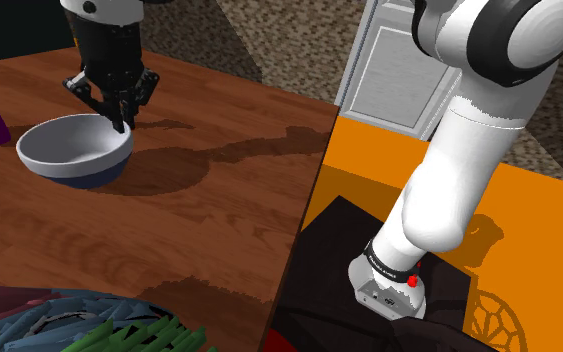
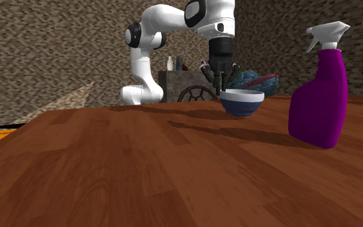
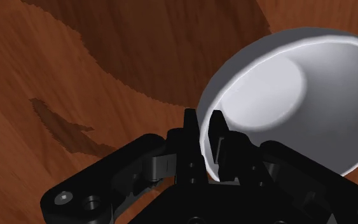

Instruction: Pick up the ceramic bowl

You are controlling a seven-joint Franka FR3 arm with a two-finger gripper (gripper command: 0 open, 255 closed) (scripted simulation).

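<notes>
This looks like a room in a home: a wooden table [image 1: 199, 230] carries a bowl [image 1: 74, 150] and a purple spray bottle [image 2: 318, 103], with a white panelled door [image 1: 384, 70] and speckled walls [image 2: 44, 51] nearby.

The arm's [image 2: 149, 51] black jaws point straight down, close together, their tips at the rim of the white and blue bowl [image 2: 242, 103], which sits on the wooden counter [image 2: 109, 167] just under them. A purple bottle [image 2: 318, 97] with a white trigger stands upright well apart from the jaws, past the bowl and nearer the camera.
</notes>
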